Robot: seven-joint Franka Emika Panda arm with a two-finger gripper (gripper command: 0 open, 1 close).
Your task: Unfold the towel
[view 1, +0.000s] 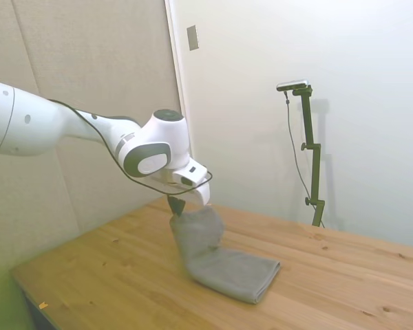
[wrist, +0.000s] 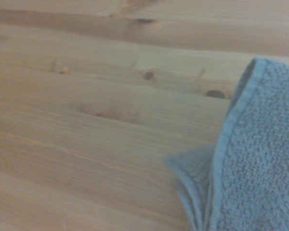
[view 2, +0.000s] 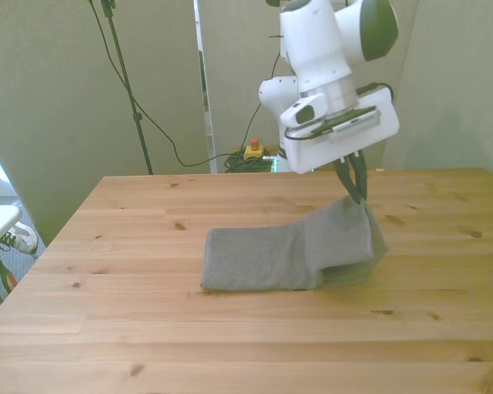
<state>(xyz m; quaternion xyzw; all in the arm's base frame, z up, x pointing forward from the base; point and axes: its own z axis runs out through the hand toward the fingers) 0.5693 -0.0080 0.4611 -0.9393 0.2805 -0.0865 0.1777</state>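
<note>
Towel point(view 1: 220, 258) cloth is hanging from my hand point(view 1: 175, 205), which is pinching one edge of it between dark fingers point(view 2: 355, 182) pressed together on the fabric. I am holding that edge up above the table point(view 1: 117, 282), so the grey terry is rising in a steep flap while the rest is lying flat on the wood, still doubled over with its fold line pointing away from my arm in the side view. In the front view the flat part is stretching toward the front view's left and the lifted part is bunching under my hand at the front view's right.

I am reading no lettering, label or brand on the towel or on my white casing, and nothing here is serving as a container.

The wrist view is showing only a corner of the towel point(wrist: 260, 159), its hemmed border and a second layer peeking out beneath, cut off by the frame, against blurred knotted planks. My fingertips are partly buried in the cloth, so their exact grip is hard to make out.
</note>
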